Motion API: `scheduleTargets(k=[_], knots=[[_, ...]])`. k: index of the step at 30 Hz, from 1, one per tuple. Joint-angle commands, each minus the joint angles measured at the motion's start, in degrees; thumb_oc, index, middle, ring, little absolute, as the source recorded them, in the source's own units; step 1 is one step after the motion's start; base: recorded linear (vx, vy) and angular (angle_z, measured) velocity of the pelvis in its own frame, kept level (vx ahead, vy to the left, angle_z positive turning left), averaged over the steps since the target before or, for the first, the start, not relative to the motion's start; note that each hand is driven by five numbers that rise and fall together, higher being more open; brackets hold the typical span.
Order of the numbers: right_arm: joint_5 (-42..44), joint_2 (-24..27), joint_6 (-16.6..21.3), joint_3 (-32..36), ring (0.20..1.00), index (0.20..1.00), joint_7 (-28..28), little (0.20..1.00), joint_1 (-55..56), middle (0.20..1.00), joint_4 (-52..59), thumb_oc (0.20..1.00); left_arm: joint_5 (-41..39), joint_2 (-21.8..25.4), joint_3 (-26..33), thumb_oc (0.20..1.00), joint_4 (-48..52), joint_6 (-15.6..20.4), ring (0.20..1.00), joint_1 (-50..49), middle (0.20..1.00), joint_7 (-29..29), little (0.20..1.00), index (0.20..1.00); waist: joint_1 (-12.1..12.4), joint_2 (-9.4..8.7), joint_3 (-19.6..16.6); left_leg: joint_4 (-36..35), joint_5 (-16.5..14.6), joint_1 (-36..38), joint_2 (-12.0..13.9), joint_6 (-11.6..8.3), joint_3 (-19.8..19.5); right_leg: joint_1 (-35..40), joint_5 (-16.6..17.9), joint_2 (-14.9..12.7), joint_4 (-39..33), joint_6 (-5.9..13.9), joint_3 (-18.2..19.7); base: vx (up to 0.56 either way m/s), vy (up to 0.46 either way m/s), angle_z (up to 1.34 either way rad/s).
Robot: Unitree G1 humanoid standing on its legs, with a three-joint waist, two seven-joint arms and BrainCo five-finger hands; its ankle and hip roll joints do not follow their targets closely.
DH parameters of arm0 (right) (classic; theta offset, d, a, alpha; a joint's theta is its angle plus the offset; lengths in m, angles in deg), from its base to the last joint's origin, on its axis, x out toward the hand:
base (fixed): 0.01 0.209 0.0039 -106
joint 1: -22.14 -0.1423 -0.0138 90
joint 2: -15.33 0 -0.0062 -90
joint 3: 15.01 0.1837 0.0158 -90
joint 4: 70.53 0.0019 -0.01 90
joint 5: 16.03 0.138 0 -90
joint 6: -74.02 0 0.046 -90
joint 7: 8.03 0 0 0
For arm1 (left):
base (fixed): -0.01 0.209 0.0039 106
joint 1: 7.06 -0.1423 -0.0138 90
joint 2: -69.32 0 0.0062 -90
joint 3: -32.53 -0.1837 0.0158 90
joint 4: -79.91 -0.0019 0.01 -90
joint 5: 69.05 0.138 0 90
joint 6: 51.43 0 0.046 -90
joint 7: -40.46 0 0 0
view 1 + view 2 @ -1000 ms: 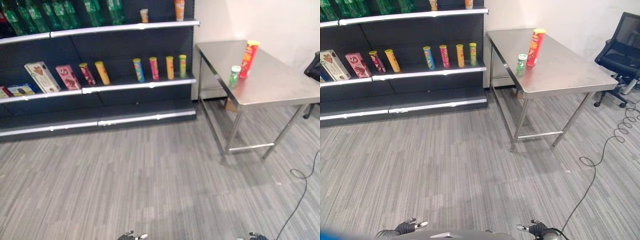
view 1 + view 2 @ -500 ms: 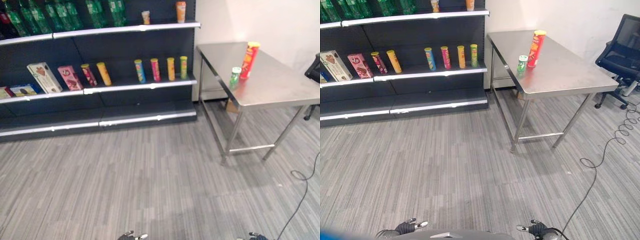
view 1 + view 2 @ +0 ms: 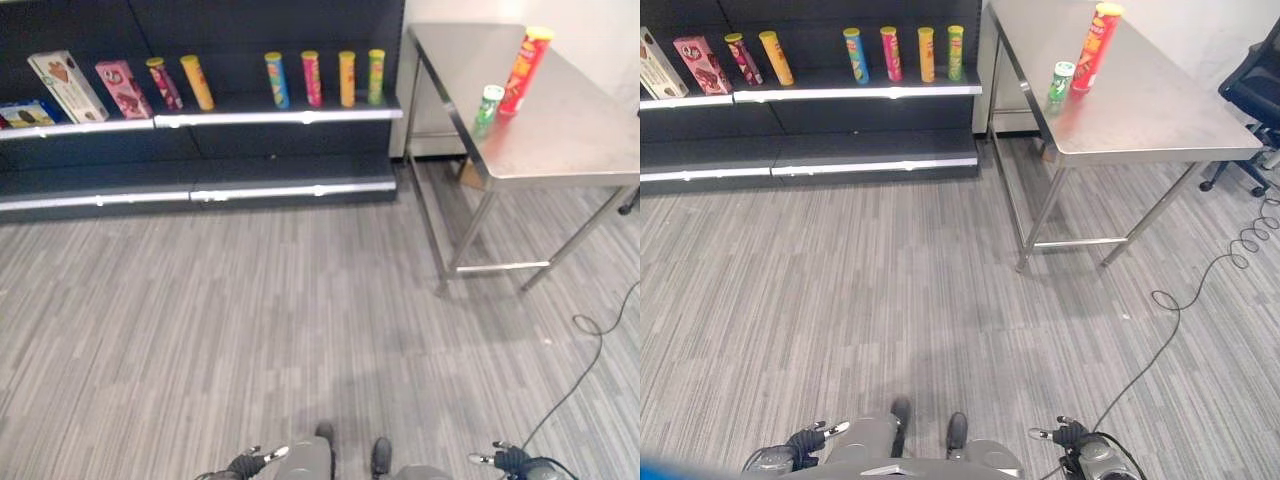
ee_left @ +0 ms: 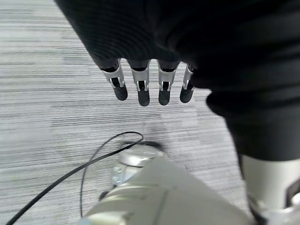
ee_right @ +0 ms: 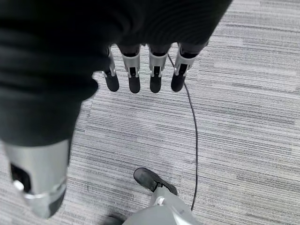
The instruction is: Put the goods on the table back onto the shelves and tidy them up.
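A tall red can (image 3: 524, 70) and a short green can (image 3: 488, 105) stand on the steel table (image 3: 570, 140) at the right. The dark shelves (image 3: 200, 118) at the back carry several upright tube cans (image 3: 310, 78), two more tubes (image 3: 197, 82) and boxes (image 3: 68, 85). My left hand (image 3: 245, 462) hangs low at the bottom edge, fingers (image 4: 143, 89) straight and holding nothing. My right hand (image 3: 505, 460) hangs low at the bottom right, fingers (image 5: 140, 77) straight and holding nothing. Both hands are far from the table and the shelves.
Grey striped carpet (image 3: 250, 300) lies between me and the shelves. The table stands on thin steel legs (image 3: 470, 235) with a crossbar near the floor. A black office chair (image 3: 1255, 85) stands beyond the table at the far right.
The whole picture has shifted: the shelves and table sit higher in view and the top shelf has gone out of sight, so the camera has tilted down. Both hands hang as before.
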Motion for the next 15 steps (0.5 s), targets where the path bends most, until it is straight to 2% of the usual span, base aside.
scheduleTargets(k=[1, 2, 4, 6, 8, 9, 10, 11, 12, 14, 15], knots=[[2.83, 1.26, 1.68, -1.32, 1.0, 1.0, -0.74, 1.0, 0.68, 1.0, 1.84, 1.0, -0.54, 2.16, -0.54, 1.0, 2.47, 0.93, 1.0, -0.7, 1.0, 0.56, 1.0, 1.0, 1.27, -0.81, -2.3, 5.62, 4.26, -6.33, -1.23, 3.86, 0.88, 7.72, -13.26, -0.85, 2.68, 6.7, 3.41, 0.4, 0.121, -0.26], [2.45, 0.81, 1.72, -1.44, 1.0, 1.0, -0.46, 1.0, 0.64, 1.0, 1.55, 1.0, -0.38, 2.09, 0.37, 1.0, 1.77, 0.81, 1.0, -1.37, 1.0, 0.23, 1.0, 1.0, 1.56, -0.51, -3.53, 2.82, 4.6, -4.54, -0.7, 4.22, 0.7, 8.65, -14.07, -0.52, 2.64, 6.99, 4.46, 0.43, 0.16, -0.39], [1.65, 0.24, 1.7, -1.44, 1.0, 1.0, -0.38, 1.0, 1.01, 1.0, 1.44, 1.0, -0.32, 2.11, 0.81, 1.0, 1.7, 0.89, 1.0, -2.01, 1.0, 0.35, 1.0, 1.0, 1.81, -0.62, -4.74, 3.99, 6.36, -4.38, -1.15, 4.89, 0.94, 10.18, -14.89, -1.41, 3.43, 7.81, 5.43, 0.47, 0.233, -0.45], [1.26, -0.09, 1.49, -1.26, 1.0, 1.0, -0.26, 1.0, 0.83, 1.0, 1.29, 1.0, -0.23, 2.29, 1.12, 1.0, 1.94, 0.98, 1.0, -2.16, 1.0, 0.38, 1.0, 1.0, 2.05, -0.91, -5.33, 4.88, 5.79, -3.94, -1.36, 5.44, 1.71, 9.97, -15.08, -2.54, 4.94, 8.49, 5.75, 0.28, 0.155, -0.8], [0.86, -0.55, 1.6, -1.08, 1.0, 1.0, 0.06, 1.0, 0.79, 1.0, 1.1, 1.0, 0.09, 2.71, 1.3, 1.0, 1.93, 1.06, 1.0, -2.26, 1.0, 0.37, 1.0, 1.0, 2.3, -1.5, -6.47, 5.78, 4.36, -2.88, -1.87, 6.59, 2.76, 8.9, -14.29, -4.1, 9.06, 10.21, 5.65, 0.26, 0.126, -0.76], [0.86, -0.55, 1.6, -1.08, 1.0, 1.0, 0.06, 1.0, 0.79, 1.0, 1.1, 1.0, 0.09, 2.71, 1.3, 1.0, 1.93, 1.06, 1.0, -2.26, 1.0, 0.37, 1.0, 1.0, 2.3, -1.5, -6.48, 5.79, 4.36, -2.88, -1.87, 6.59, 2.76, 8.9, -14.29, -4.1, 9.06, 10.21, 5.65, 0.52, 0.366, -0.36], [0.84, -0.54, 1.4, -0.84, 1.0, 1.0, 0.63, 1.0, -0.19, 1.0, 1.26, 1.0, 0.64, 4.0, 0.38, 1.0, 3.86, 0.97, 1.0, -1.24, 1.0, -0.15, 1.0, 1.0, 1.99, -1.64, -6.99, 6.78, 0.01, 0.99, -3.34, 9.67, 5.33, 2.97, -7.0, -6.96, 24.81, 14.24, 4.33, 0.39, 0.297, -0.3], [0.84, -0.52, 1.4, -0.84, 1.0, 1.0, 0.63, 1.0, -0.19, 1.0, 1.26, 1.0, 0.64, 3.99, 0.38, 1.0, 3.86, 0.97, 1.0, -1.24, 1.0, -0.15, 1.0, 1.0, 2.0, -1.56, -7.08, 6.79, 0.04, 0.86, -3.26, 9.65, 5.31, 2.86, -6.92, -6.87, 24.76, 14.23, 4.34, 0.47, 0.387, -0.41], [1.39, -0.48, 1.39, -0.22, 1.0, 1.0, 0.46, 1.0, -0.64, 1.0, 1.31, 1.0, 1.16, 4.36, -0.17, 1.0, 4.12, 0.96, 1.0, -0.94, 1.0, -0.03, 1.0, 1.0, 1.71, -1.37, -6.66, 7.26, -1.21, 2.1, -3.73, 10.6, 6.06, 0.92, -2.55, -8.01, 30.57, 15.27, 3.02, 0.15, 0.167, -0.57], [2.15, -0.65, 1.38, 0.58, 1.0, 1.0, 0.23, 1.0, -0.85, 1.0, 1.76, 1.0, 1.76, 4.85, -0.87, 1.0, 4.39, 0.86, 1.0, -0.44, 1.0, 0.11, 1.0, 1.0, 0.63, -0.21, -5.83, 7.0, -2.73, 5.62, -3.91, 11.99, 6.32, -3.12, 3.07, -9.76, 39.76, 15.21, 0.69, 0.23, 0.244, -0.15], [2.33, -0.79, 1.39, 0.98, 1.0, 1.0, 0.12, 1.0, -0.61, 1.0, 1.76, 1.0, 2.49, 5.19, -1.09, 1.0, 4.29, 0.76, 1.0, -0.37, 1.0, 0.04, 1.0, 1.0, 0.12, 0.45, -5.7, 6.44, -3.39, 7.33, -3.9, 12.41, 6.39, -4.36, 4.37, -10.66, 42.95, 14.97, -0.43, 0.29, 0.243, 0.12]])
